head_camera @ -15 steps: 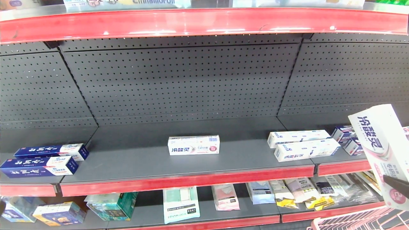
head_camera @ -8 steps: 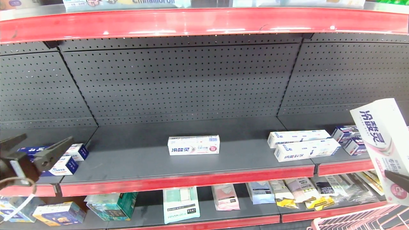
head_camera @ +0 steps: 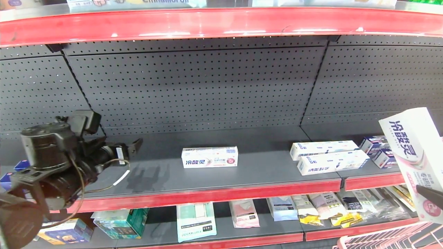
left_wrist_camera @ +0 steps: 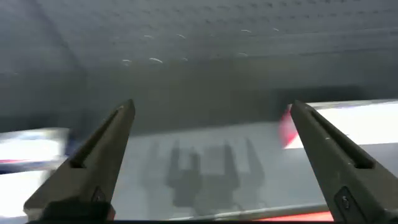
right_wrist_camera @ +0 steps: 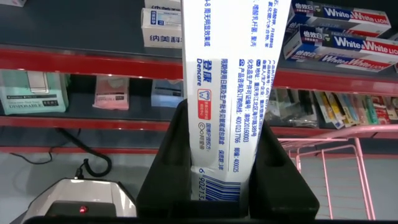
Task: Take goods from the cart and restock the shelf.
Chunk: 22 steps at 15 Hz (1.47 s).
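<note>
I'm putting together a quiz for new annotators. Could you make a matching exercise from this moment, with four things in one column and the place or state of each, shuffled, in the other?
Things
1. left gripper
2. lone toothpaste box
3. tilted toothpaste box
4. pink cart

Place or state
A. clamped in the right gripper
B. open, above the left part of the middle shelf
C. low on the right, in front of the shelves
D. lying flat near the centre of the middle shelf

Pairs: 1-B, 2-D, 3-A, 4-C
</note>
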Available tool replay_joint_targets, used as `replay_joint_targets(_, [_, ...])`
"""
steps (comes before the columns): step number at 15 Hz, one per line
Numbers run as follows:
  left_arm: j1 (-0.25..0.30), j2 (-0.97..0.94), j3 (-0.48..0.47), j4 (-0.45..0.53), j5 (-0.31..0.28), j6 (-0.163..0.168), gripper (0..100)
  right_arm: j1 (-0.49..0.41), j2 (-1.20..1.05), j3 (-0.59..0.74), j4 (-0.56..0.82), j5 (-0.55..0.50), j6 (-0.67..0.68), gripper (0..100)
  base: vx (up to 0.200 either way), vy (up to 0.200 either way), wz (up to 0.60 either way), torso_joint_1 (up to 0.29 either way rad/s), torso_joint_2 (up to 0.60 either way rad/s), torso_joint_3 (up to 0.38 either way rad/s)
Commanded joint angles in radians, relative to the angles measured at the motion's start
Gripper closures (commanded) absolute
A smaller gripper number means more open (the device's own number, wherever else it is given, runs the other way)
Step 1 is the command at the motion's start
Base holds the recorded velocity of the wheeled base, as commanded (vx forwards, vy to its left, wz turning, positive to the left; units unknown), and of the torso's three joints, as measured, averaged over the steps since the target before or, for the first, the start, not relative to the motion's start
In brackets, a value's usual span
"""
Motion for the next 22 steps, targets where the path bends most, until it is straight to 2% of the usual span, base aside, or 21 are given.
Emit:
replay_joint_targets(1, [-0.090,0.162,-0.079,-0.008,0.041,-0.096,0,0.000,-0.002,0.005,0.000,0.000,0.000,100,0.000,0.000,0.00,0.000,0.00,0.000])
replay_joint_targets(5, [-0.101,0.239,-0.134,0.012,0.047,-0.110,0,0.000,-0.002,0.005,0.000,0.012,0.000,100,0.000,0.000,0.00,0.000,0.00,0.000])
replay_joint_targets(7, [-0.105,0.261,-0.256,0.157,0.046,-0.177,0,0.000,0.000,0.008,0.000,0.014,0.000,100,0.000,0.000,0.00,0.000,0.00,0.000])
replay_joint_targets(8, [-0.104,0.262,-0.315,0.231,0.046,-0.226,0,0.000,0.001,0.008,0.000,0.014,0.000,100,0.000,0.000,0.00,0.000,0.00,0.000])
replay_joint_targets(9, [-0.102,0.262,-0.365,0.295,0.044,-0.252,0,0.000,0.000,0.008,0.000,0.014,0.000,100,0.000,0.000,0.00,0.000,0.00,0.000])
replay_joint_targets(10, [-0.101,0.264,-0.414,0.372,0.032,-0.260,0,0.002,0.000,0.010,0.000,0.017,0.000,100,0.000,0.000,0.00,0.000,0.00,0.000])
replay_joint_targets(14, [-0.101,0.326,-0.515,0.403,-0.032,-0.254,0,0.002,0.000,0.016,0.000,0.028,-0.002,100,0.000,0.000,0.00,0.000,0.00,0.000])
replay_joint_targets(15, [-0.102,0.353,-0.536,0.403,-0.040,-0.243,0,0.002,0.001,0.016,0.001,0.028,-0.002,100,0.000,0.000,0.00,0.000,0.00,0.000])
replay_joint_targets(17, [-0.102,0.389,-0.550,0.397,-0.081,-0.174,0,0.002,0.003,0.014,0.000,0.028,-0.002,100,0.000,0.000,0.00,0.000,0.00,0.000])
replay_joint_targets(18, [-0.102,0.397,-0.559,0.398,-0.094,-0.162,0,0.002,0.004,0.014,0.000,0.028,-0.002,100,0.000,0.000,0.00,0.000,0.00,0.000])
replay_joint_targets(19, [-0.102,0.428,-0.602,0.403,-0.108,-0.160,0,0.002,0.006,0.016,0.001,0.029,-0.002,100,0.000,0.000,0.00,0.000,0.00,0.000])
replay_joint_targets(20, [-0.102,0.428,-0.602,0.403,-0.108,-0.160,0,0.002,0.006,0.017,0.000,0.029,-0.002,100,0.000,0.000,0.00,0.000,0.00,0.000])
replay_joint_targets(22, [-0.110,0.500,-0.688,0.407,-0.115,-0.159,0,0.003,0.003,0.025,0.000,0.031,-0.002,100,0.000,0.000,0.00,0.000,0.00,0.000])
